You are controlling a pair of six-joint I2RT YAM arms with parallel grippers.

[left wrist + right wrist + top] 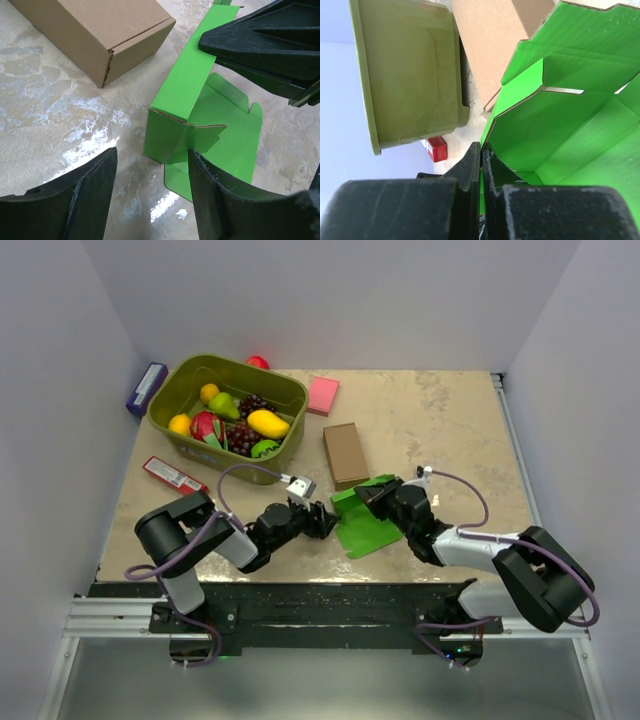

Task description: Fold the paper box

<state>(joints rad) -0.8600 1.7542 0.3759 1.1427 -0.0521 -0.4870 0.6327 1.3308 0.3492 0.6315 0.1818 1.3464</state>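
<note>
Paper box (365, 530) is seen half-formed on the bench (440, 430), just on the arms' side of the brown cardboard box (345, 453). Its raised wall is pinched by the fully closed right tool (481, 155). The left tool (150, 170) is spread wide and empty (end flap (185, 137) just ahead). That flap is best pushed squarely inward while the wall is braced.

Olive bin (168, 390) of toy fruit (235, 420) far left; pink pad (322, 395) just beside it; brown cardboard box (346, 454) nearer; red packet (173, 475) and purple box (146, 388) lie left
</note>
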